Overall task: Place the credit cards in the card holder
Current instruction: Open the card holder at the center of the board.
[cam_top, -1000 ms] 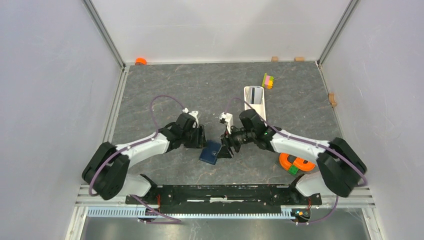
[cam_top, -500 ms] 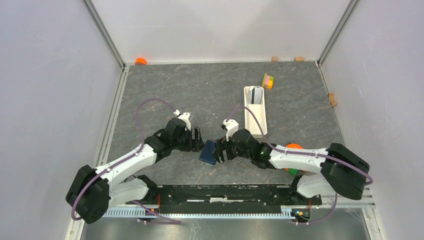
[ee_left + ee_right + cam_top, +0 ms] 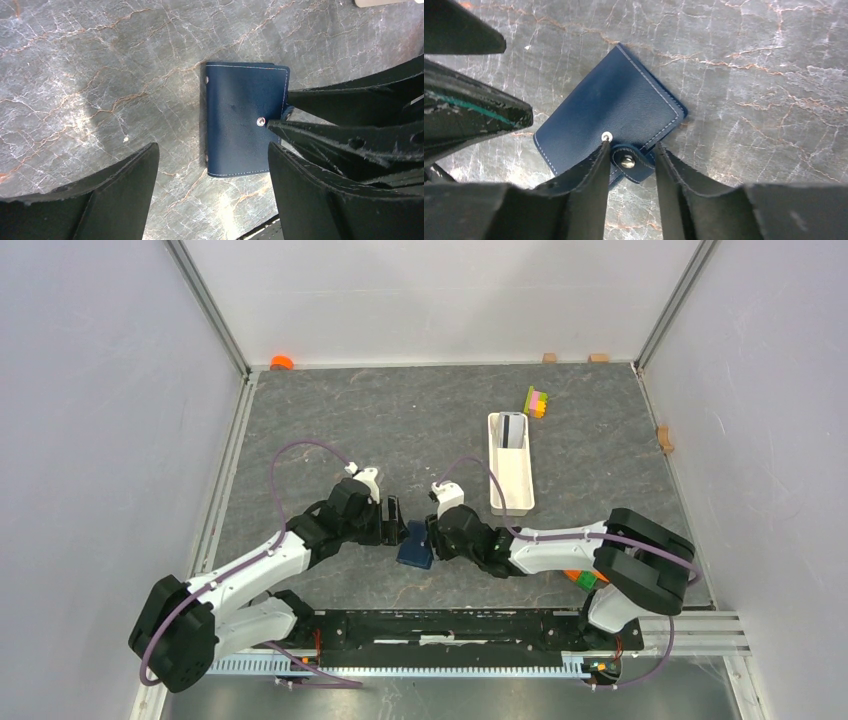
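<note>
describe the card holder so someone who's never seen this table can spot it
Near the robot-side edge of the grey marbled table, look between the left gripper and the right gripper. The card holder lies flat there: small, closed, navy-blue, with pale stitching and a snap tab, unlike the long white tray beyond it.

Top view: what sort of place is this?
Probably a robot test cell in a lab: a stone-patterned table boxed in by plain white walls, a left arm and right arm bolted to a rail, and odd props like a block stack.
</note>
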`<state>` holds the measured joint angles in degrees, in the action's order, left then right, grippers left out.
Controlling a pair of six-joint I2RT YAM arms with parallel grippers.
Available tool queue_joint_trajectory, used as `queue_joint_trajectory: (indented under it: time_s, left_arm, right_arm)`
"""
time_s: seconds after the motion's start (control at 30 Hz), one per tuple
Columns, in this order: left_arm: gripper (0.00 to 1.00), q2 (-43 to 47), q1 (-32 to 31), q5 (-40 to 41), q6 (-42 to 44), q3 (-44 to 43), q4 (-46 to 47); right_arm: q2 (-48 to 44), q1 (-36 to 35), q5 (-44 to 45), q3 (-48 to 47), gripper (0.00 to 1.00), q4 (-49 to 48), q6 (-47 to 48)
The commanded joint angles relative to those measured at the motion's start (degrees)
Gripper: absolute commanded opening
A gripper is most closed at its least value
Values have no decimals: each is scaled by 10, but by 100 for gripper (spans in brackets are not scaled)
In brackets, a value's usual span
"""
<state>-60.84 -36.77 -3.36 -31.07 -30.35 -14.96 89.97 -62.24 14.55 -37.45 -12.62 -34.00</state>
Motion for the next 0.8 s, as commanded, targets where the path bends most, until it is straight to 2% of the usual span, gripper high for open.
queue_joint_trajectory:
  time_s: [0.0, 0.1, 0.17, 0.23, 0.33, 0.47, 0.77]
  left_arm:
    - [86, 11, -2, -6, -14, -7, -4]
    - [86, 6, -2, -10, -11, -12, -3]
    - [87, 2, -2, -15, -9, -16, -3]
    - [87, -3, -2, -26, -6, -19, 0]
    - [89, -9, -2, -73, -7, -21, 21]
    - [92, -16, -2, -133, -24, -12, 70]
    - [95, -21, -2, -193, -55, 9, 147]
  right_arm:
    - [-17, -3, 45, -15, 35, 3, 3]
    - [-36, -3, 63, -1, 19, 1, 8]
    - [-44, -3, 71, -3, 16, 12, 13]
    - [-57, -2, 71, -12, 7, 23, 21]
    - [-82, -2, 70, -20, 0, 36, 30]
    - [-106, -2, 65, -31, 0, 50, 38]
    - [-121, -3, 52, -35, 0, 58, 39]
